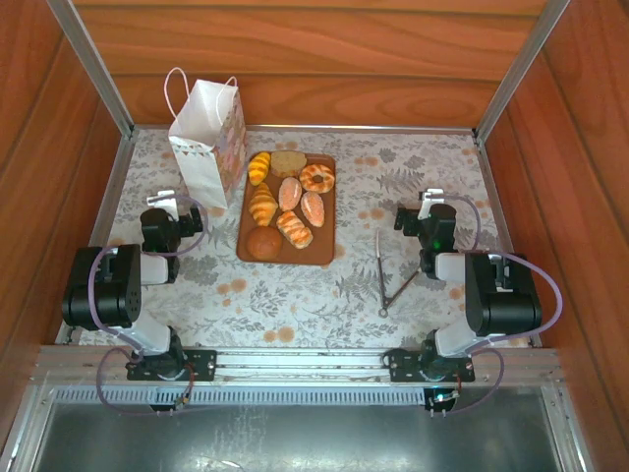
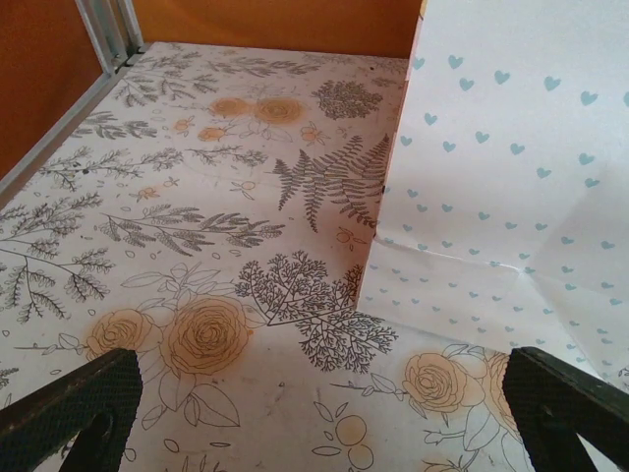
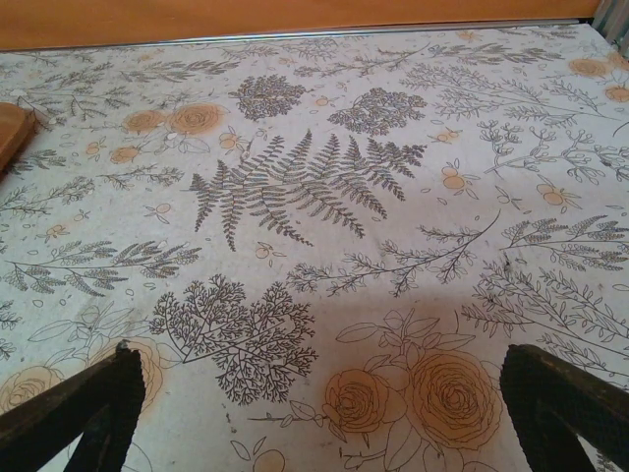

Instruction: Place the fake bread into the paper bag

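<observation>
Far left, the left gripper (image 1: 167, 201) sits low over the flowered tablecloth (image 1: 295, 295), jaws spread wide w/ nothing btwn them. In its wrist view (image 2: 319, 423) the black fingers (image 2: 74, 413) frame bare cloth at the bottom corners.

Just beyond it stands the paper bag (image 1: 206, 138), upright near the back-left corner, white cord handles up. The wrist cam shows its near side (image 2: 511, 197) white w/ small blue hearts, base on the cloth, close ahead-right of the fingers but not touching them.

Next over, just beside the bag, a flat brown tray (image 1: 324, 246) lies front-to-back & carries every piece of fake bread (image 1: 290, 194) I can see:
- two croissants (image 1: 261, 205) down the left side
- a dull brown slice (image 1: 287, 162) at the back
- a glazed ring (image 1: 317, 177) back right
- three pink-striped rolls (image 1: 313, 208) in the middle
- a round brown bun (image 1: 262, 243) at the near-left corner

Right of the tray, metal tongs (image 1: 385, 275) lie on the cloth, apart from it.

Far right, the right gripper (image 1: 430, 206) hovers low, also gaping, holding nothing. Its wrist view (image 3: 319, 418) shows fern-and-rose print btwn the fingers (image 3: 570, 413), w/ a tray corner (image 3: 12, 128) at the left edge.
</observation>
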Action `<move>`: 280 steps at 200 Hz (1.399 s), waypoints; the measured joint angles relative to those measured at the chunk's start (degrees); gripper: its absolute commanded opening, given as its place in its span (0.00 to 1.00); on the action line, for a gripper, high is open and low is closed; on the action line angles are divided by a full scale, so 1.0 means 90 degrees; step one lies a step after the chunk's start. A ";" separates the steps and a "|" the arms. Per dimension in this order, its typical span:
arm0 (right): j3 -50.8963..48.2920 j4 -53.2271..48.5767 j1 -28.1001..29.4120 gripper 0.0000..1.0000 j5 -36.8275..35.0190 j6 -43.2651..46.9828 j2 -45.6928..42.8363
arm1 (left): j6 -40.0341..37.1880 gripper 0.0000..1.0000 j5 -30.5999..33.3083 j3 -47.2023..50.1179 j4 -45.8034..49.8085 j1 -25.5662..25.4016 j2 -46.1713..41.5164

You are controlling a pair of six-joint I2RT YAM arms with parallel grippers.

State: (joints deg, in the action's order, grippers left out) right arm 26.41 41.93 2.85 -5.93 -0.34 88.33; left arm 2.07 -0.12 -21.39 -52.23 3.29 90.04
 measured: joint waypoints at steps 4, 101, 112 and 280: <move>0.0000 -0.0002 0.0000 1.00 0.0000 0.0000 0.0000 | -0.0002 1.00 -0.0002 0.0000 0.0000 0.0000 0.0000; 0.0000 0.0000 0.0000 1.00 0.0000 0.0000 0.0000 | -0.0015 1.00 -0.0017 0.0000 0.0002 0.0000 0.0000; 0.0000 -0.0002 0.0000 1.00 0.0000 0.0000 0.0000 | -0.0017 1.00 -0.0017 0.0000 0.0000 0.0000 0.0000; 0.0576 -0.1974 0.0000 1.00 -0.0141 -0.0359 -0.1639 | 0.0345 1.00 0.0260 -0.0100 0.1360 0.0000 -0.2191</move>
State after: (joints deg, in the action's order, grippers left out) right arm 31.59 24.16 2.85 -7.20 -3.57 73.58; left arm 5.17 2.22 -22.28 -39.99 3.29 70.32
